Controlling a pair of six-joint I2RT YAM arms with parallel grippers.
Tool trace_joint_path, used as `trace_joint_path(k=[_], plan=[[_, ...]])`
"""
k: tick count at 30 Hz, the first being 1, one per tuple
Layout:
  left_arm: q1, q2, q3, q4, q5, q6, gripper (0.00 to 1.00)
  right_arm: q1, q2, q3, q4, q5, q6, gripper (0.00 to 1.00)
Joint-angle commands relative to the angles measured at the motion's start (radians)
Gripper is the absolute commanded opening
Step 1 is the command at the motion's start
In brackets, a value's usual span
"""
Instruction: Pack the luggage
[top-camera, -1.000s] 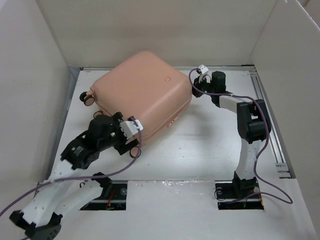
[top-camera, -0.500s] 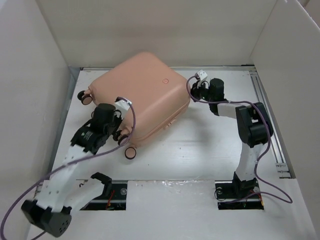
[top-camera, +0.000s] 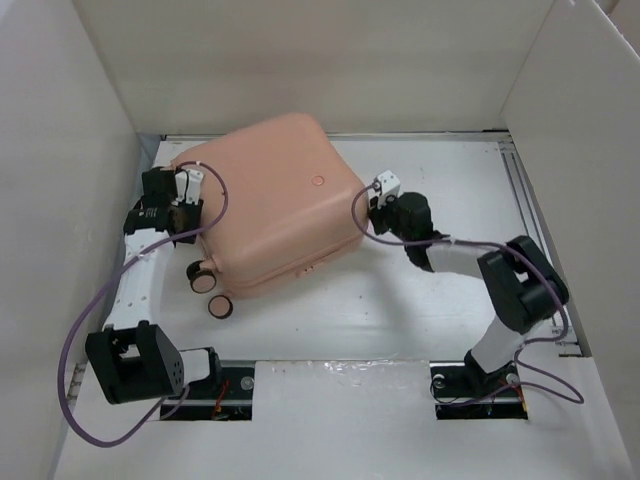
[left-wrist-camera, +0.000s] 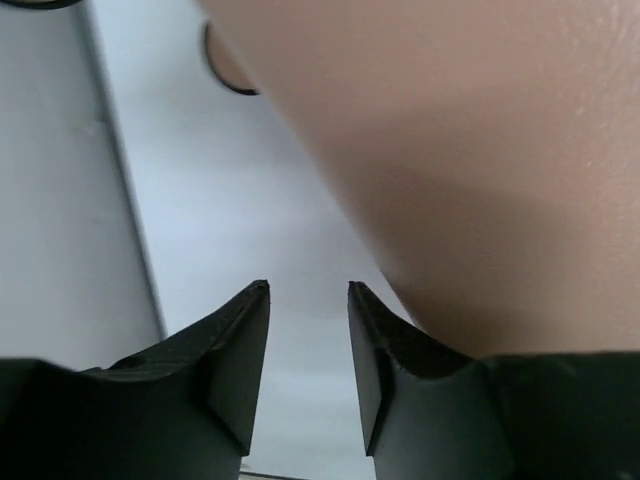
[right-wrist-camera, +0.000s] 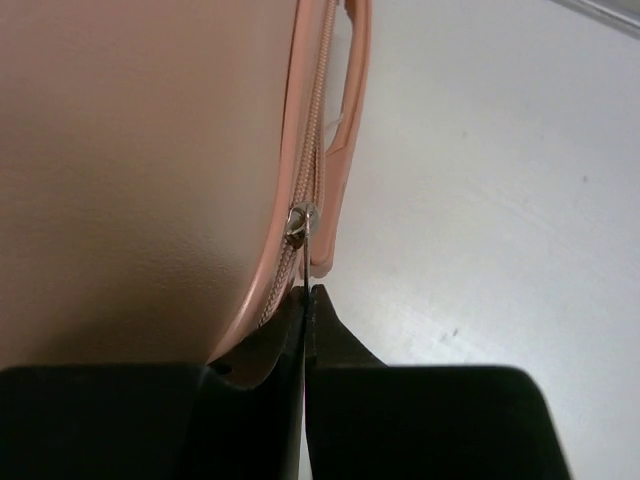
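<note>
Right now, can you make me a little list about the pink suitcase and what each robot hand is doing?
luggage: pink, lid down, lying flat on the table
wheels: at its near left edge
left hand: open, empty, beside the shell
right hand: shut on the zipper pull

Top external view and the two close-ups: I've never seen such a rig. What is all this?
Two robot arms are bolted at the near edge of a white table. The overhead picture looks down from behind them. Each close-up comes from a camera on one wrist. A closed pink suitcase lies flat on the table. The left claw is open beside its shell, holding nothing. The right claw is shut, apparently pinching the thin zipper pull.
</note>
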Motion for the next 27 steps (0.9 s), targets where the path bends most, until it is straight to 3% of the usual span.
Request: trace_joint_path(k=[1,4,9,13,16,20,27], plan=[[-0.118,0.110,0.015,0.088,0.281,0.102,0.37,0.330,-0.161,-0.105,0.204,-0.207,0.118,0.00],[-0.152,0.203,0.027,0.109,0.267,0.192,0.39,0.493,-0.227,-0.197,0.243,-0.061,0.165,0.00],[-0.223,0.306,0.081,0.140,0.299,0.261,0.39,0.754,-0.332,-0.242,0.160,0.144,0.202,0.00],[-0.299,0.340,0.114,0.131,0.364,0.295,0.39,0.857,-0.448,-0.354,0.151,0.254,0.277,0.00],[-0.358,0.320,0.139,0.108,0.408,0.341,0.39,0.868,-0.473,-0.363,0.120,0.263,0.288,0.00],[-0.445,0.182,0.150,0.056,0.444,0.398,0.41,0.877,-0.461,-0.333,0.111,0.249,0.274,0.00],[-0.589,0.023,0.116,0.025,0.312,0.343,0.44,0.877,-0.487,-0.421,0.146,0.353,0.353,0.00]])
